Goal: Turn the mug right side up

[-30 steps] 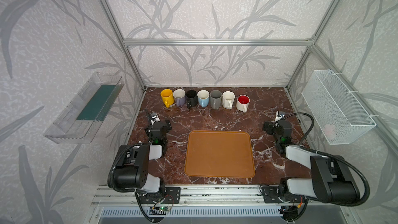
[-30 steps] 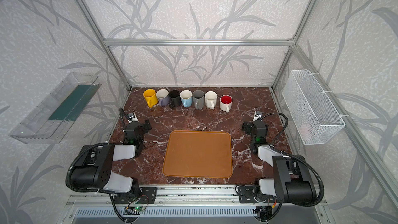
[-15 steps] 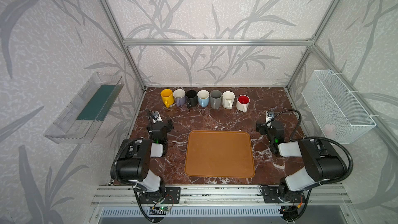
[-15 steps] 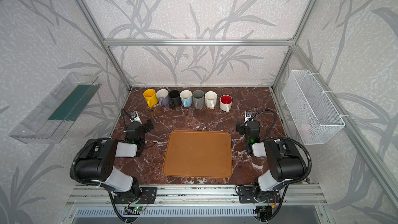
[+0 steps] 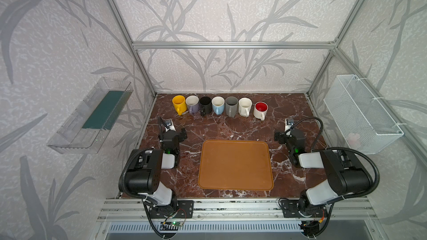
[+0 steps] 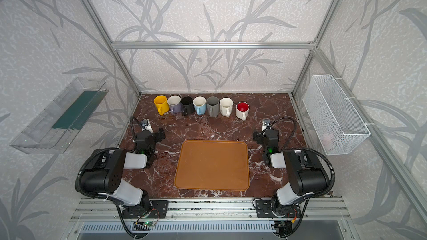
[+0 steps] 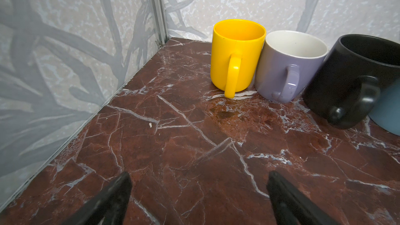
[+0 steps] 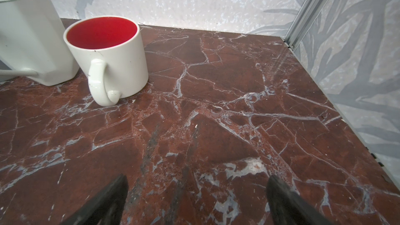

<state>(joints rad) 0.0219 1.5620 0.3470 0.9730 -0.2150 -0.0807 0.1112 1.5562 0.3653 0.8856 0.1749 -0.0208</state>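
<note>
Along the back wall, beyond both arms, the row of mugs point(image 5: 218, 107) stands mouths up (none looks inverted). The left gripper point(image 7: 199, 178) faces the yellow mug point(image 7: 237, 55) and the right gripper point(image 8: 197, 180) the red-lined mug point(image 8: 112, 61), both spread wide and empty.

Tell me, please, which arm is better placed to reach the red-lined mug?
Right, I think. The red-lined mug ends the row on the right gripper's side; the left gripper faces the yellow mug at the other end.

Mug row point(image 5: 218, 108) at rear of table point(image 5: 288, 106); tray point(image 5: 234, 165) ctr-front.
</note>
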